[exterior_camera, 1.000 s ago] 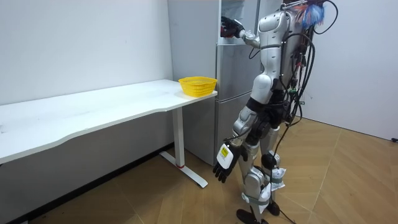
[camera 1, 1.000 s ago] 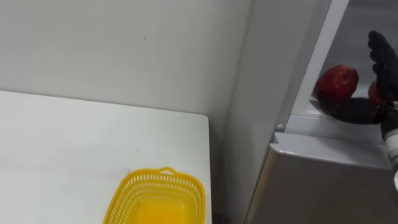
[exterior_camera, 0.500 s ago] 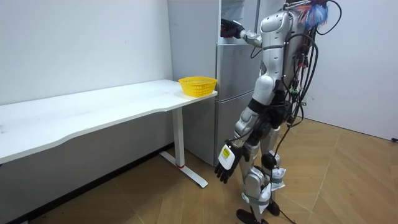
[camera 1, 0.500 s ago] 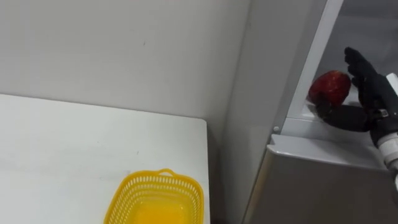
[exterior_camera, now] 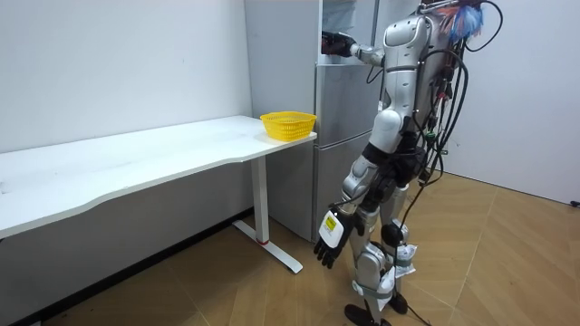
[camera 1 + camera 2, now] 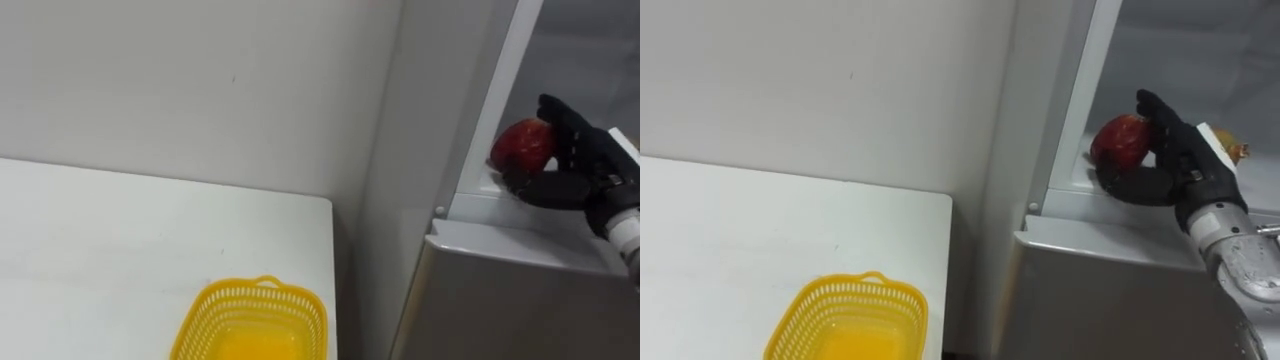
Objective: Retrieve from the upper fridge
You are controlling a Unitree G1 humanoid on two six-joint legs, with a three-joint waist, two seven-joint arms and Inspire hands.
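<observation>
A red apple (image 6: 520, 148) is at the front edge of the open upper fridge compartment (image 6: 560, 60). My right hand (image 6: 572, 170) is open round it, thumb beneath and fingers behind, and the same pose shows in the right eye view (image 6: 1175, 160). A second, yellowish-red fruit (image 6: 1228, 150) lies on the shelf behind the hand. In the room view I stand upright facing the fridge (image 5: 340, 136) with my right arm raised into it. My left hand (image 5: 330, 243) hangs by my thigh with relaxed fingers.
A yellow plastic basket (image 6: 255, 320) sits at the near corner of the white table (image 6: 120, 250), just left of the fridge's grey side wall (image 6: 420, 150). The closed lower fridge door (image 6: 500, 300) is under the hand. The table runs along the wall toward the room view's left.
My right hand has drawn the apple leftward to the shelf's front edge, and its fingers are still open round it. The left hand has stayed down.
</observation>
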